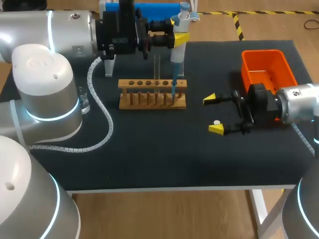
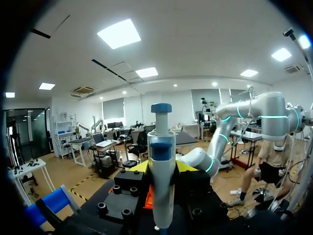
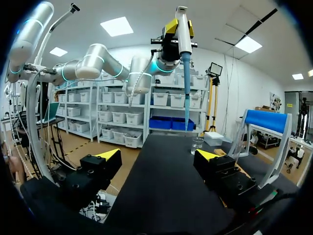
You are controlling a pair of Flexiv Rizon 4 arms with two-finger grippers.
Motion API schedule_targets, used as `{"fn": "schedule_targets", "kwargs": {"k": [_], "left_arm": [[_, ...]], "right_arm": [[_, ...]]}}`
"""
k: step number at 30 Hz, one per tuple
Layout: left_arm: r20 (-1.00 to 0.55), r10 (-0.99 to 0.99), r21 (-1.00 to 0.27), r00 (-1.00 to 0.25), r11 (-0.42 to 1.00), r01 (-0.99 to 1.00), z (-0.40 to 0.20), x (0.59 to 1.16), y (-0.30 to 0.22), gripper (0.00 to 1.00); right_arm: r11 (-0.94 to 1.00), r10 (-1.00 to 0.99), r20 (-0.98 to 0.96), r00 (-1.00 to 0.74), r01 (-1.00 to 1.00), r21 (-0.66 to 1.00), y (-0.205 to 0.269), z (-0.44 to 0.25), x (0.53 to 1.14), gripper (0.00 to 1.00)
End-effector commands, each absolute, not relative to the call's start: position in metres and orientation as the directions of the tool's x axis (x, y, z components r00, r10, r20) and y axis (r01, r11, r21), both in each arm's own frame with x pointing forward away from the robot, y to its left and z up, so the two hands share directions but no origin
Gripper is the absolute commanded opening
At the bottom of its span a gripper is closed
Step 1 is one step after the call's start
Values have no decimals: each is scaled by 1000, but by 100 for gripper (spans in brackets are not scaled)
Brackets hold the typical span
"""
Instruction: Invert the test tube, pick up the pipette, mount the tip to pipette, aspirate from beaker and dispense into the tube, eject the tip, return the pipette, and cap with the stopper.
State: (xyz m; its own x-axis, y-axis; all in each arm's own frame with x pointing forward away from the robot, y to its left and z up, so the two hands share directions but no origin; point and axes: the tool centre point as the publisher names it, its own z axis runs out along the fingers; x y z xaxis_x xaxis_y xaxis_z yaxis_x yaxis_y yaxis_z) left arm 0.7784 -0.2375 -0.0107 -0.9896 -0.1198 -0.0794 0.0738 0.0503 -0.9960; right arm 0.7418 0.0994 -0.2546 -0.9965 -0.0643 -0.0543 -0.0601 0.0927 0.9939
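Two arms share this step, which we read as the aspirate. At far left the small clear glass beaker (image 1: 83,102) stands on the black table mat (image 1: 164,159), half hidden behind our left arm and well apart from the rack. Next, our left gripper (image 1: 178,38) has its yellow-tipped fingers clamped on the barrel of the white-and-blue pipette (image 1: 178,50), which hangs upright with its long translucent blue tip (image 1: 174,87) mounted. Below it sits the light wooden test-tube rack (image 1: 152,94), with the clear glass test tube (image 1: 157,69) upright in one of the middle holes. The tip's end shows just right of the tube, not over its mouth. We cannot tell its height from above. Further right, our right gripper (image 1: 215,114) hangs low over the mat, fingers wide apart and holding nothing. The orange plastic bin (image 1: 264,67) sits behind it.

To do this well, we should keep the pipette plumb and carry it left, past the tube, until the tip is over the beaker. Then we lower it inside without scraping the rim, and only then draw up the liquid slowly.
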Motion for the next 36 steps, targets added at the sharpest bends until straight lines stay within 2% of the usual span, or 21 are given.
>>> {"fn": "schedule_targets", "kwargs": {"k": [1, 15, 36], "left_arm": [[-80, -121, -996, -989, 48, 75, -11, 778, -237, 0], [-93, -144, -994, -985, 65, 84, -11, 783, -227, 0], [-88, -384, -996, -919, 65, 68, -42, 838, -59, 0]], "right_arm": [[95, -58, -55, -997, -61, 994, 98, -253, 739, 100], [95, -58, -55, -997, -61, 994, 98, -253, 739, 100], [95, -58, -55, -997, -61, 994, 98, -253, 739, 100]]}}
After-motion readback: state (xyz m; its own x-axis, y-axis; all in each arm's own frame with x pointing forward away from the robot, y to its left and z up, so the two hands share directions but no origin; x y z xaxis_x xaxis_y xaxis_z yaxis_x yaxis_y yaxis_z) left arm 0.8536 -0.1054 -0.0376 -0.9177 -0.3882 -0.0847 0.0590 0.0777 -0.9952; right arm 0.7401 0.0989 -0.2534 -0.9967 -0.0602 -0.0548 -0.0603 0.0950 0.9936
